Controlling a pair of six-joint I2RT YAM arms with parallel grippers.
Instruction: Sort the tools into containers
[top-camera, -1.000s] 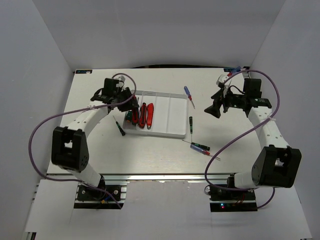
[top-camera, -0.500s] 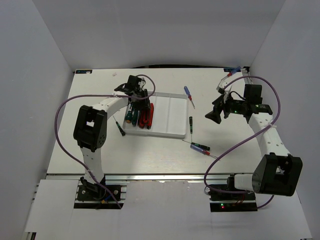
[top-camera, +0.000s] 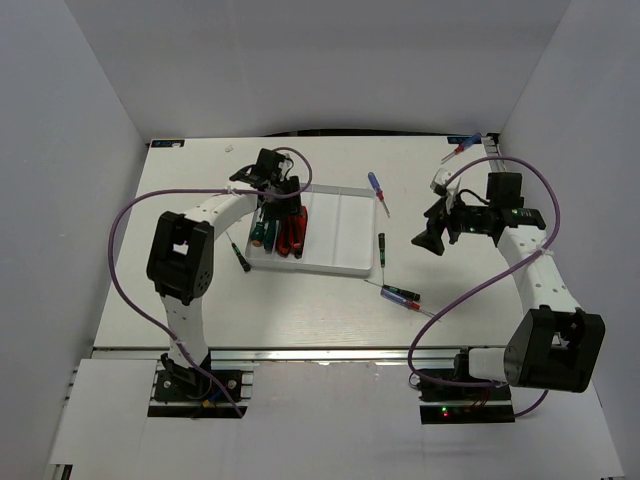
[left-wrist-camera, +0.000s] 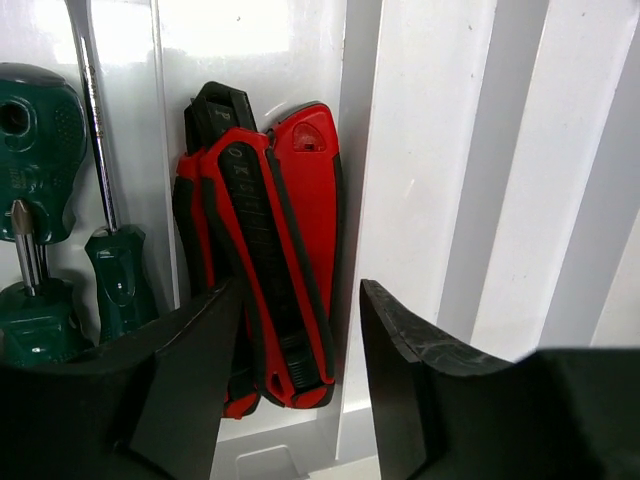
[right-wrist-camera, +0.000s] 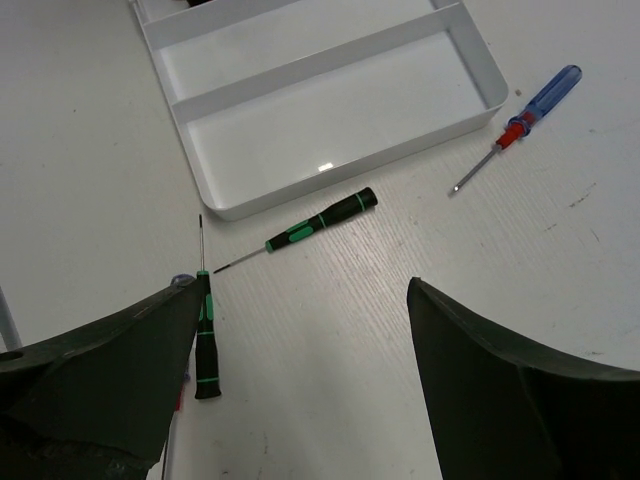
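The left pincer (left-wrist-camera: 300, 300) has swung in from beside the tray's left edge to hang over the shallow white plastic four-compartment tray (top-camera: 345, 228); its jaws have parted to a middling gap with nothing between them. Directly beneath it lie the red-and-black utility knives (left-wrist-camera: 290, 250), at least two, stacked in the second compartment; I judge one just released. To this pincer's left, in the first compartment, sit the green-handled screwdrivers (left-wrist-camera: 120, 280), three handles by my count; the other two compartments hold nothing visible. The right pincer (right-wrist-camera: 308, 290) stands wide and empty; below and ahead of it lie two black-and-green precision drivers (right-wrist-camera: 320, 220) and one blue-handled screwdriver (right-wrist-camera: 535, 105). About six tools lie loose outside the tray; roughly half the sorting looks left.
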